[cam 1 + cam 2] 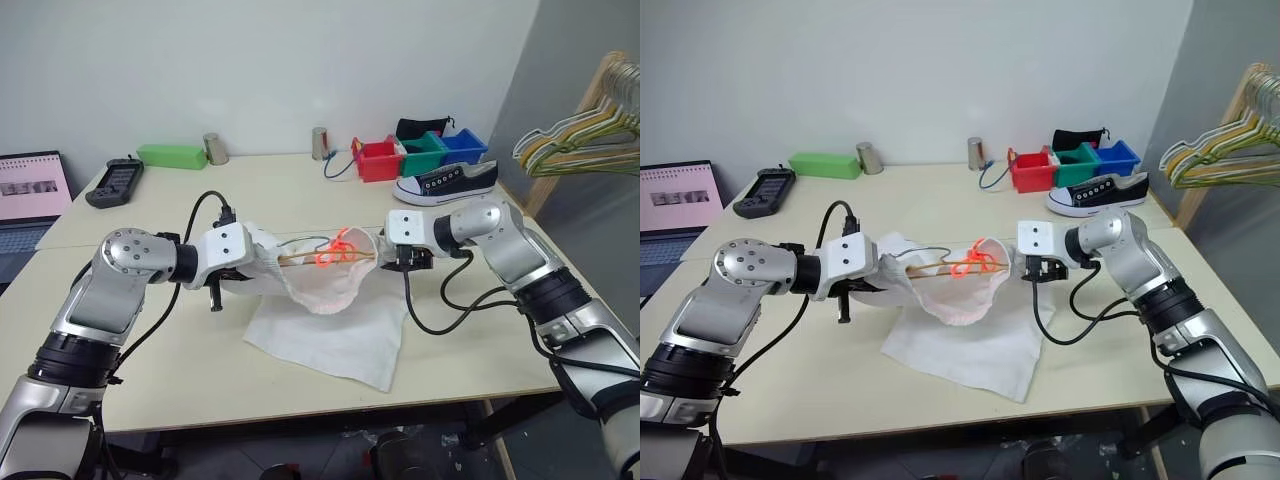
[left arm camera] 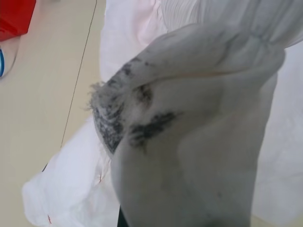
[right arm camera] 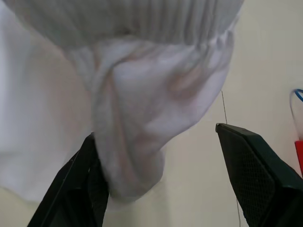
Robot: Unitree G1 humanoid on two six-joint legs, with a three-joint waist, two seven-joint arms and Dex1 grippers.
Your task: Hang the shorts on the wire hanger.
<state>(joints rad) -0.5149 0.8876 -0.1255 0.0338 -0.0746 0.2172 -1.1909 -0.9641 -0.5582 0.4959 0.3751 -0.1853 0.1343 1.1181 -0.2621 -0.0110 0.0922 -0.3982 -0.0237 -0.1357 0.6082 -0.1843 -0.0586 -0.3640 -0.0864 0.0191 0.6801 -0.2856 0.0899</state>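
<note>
The white shorts [image 1: 330, 325] hang between my two hands, their lower part lying on the table [image 1: 200, 370]. An orange-red drawstring [image 1: 338, 248] shows at the waistband. The thin tan wire hanger [image 1: 310, 257] runs level through the waistband opening. My left gripper [image 1: 258, 263] is wrapped in the left end of the waistband and shut on the shorts; fabric [image 2: 199, 142] covers its fingers. My right gripper [image 3: 155, 132] stands open at the right end of the waistband, a bunch of cloth [image 3: 137, 142] resting against one finger [image 3: 80, 184].
At the back right are a black-and-white sneaker [image 1: 445, 183] and red [image 1: 378, 158], green [image 1: 425, 153] and blue [image 1: 463, 147] bins. A green box [image 1: 172, 156], two metal cans [image 1: 214, 148], a remote [image 1: 115, 182] and a laptop [image 1: 30, 200] lie left. Pastel hangers [image 1: 585, 145] hang far right.
</note>
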